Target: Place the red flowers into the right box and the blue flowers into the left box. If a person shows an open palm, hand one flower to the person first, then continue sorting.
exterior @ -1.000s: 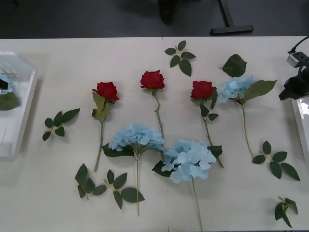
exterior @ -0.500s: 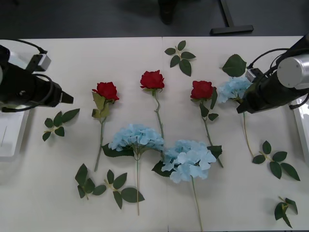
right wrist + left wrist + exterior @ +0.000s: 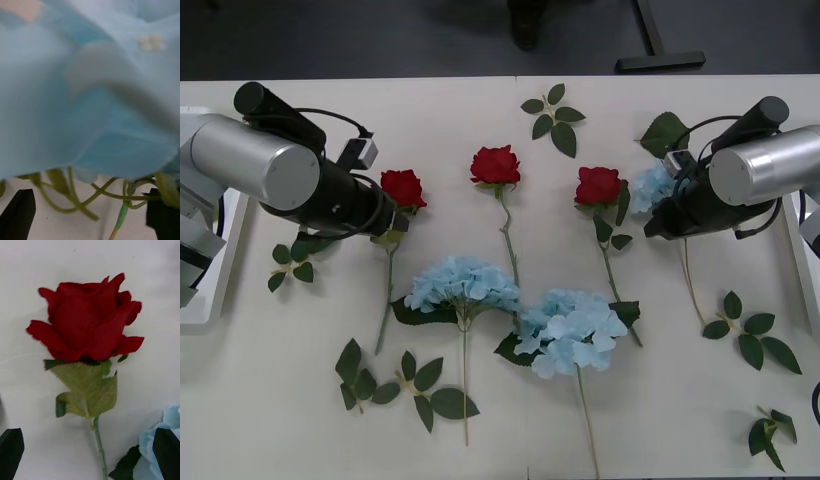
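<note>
Table (image 3: 300,420) with flowers spread over it, left gripper (image 3: 393,226) at centre left above the leftmost red rose (image 3: 402,187) — fingers (image 3: 11,448) spread wide, nothing held, right gripper (image 3: 652,226) at centre right over the rightmost blue hydrangea (image 3: 660,185) — fingers (image 3: 20,213) apart around its stem, left box (image 3: 205,290) at the left edge.

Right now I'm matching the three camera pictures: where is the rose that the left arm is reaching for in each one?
Front view: the leftmost red rose lies on the table, its bloom just past the left end effector.
Left wrist view: the same rose sits in the middle, bloom up, between the open black fingertips.
Right wrist view: not in it.
Shared landmark: the pale-blue hydrangea near the rose's stem, at the corner of the left wrist view.
</note>
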Robot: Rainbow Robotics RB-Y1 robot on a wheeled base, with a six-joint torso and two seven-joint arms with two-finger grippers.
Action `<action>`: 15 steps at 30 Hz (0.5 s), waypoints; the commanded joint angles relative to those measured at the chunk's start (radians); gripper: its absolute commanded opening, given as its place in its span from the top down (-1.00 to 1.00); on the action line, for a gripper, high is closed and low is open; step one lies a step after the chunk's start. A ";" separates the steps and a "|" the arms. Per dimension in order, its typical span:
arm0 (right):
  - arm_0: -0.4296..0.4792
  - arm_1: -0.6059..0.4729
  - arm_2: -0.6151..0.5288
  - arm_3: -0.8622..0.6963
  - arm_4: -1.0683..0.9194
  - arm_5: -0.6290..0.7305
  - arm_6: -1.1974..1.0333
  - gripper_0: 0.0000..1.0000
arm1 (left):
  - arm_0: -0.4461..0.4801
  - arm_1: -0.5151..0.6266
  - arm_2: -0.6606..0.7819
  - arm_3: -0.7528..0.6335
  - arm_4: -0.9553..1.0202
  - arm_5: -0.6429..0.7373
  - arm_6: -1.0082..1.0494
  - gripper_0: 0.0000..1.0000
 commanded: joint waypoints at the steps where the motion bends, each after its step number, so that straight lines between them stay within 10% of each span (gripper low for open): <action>1: 0.000 0.018 0.002 0.039 0.026 -0.027 -0.028 -0.73 | -0.075 -0.057 -0.043 0.072 -0.030 -0.070 0.030 -1.00; 6: 0.000 0.022 0.002 0.048 0.038 -0.025 -0.024 -0.48 | -0.100 -0.085 -0.098 0.160 -0.053 -0.136 0.013 -1.00; 11: 0.000 0.027 0.002 0.051 0.038 -0.024 -0.031 1.00 | -0.109 -0.106 -0.129 0.221 -0.072 -0.199 -0.007 -1.00; 15: 0.000 0.027 0.002 0.051 0.037 -0.022 -0.033 1.00 | -0.111 -0.115 -0.145 0.235 -0.088 -0.223 -0.019 -1.00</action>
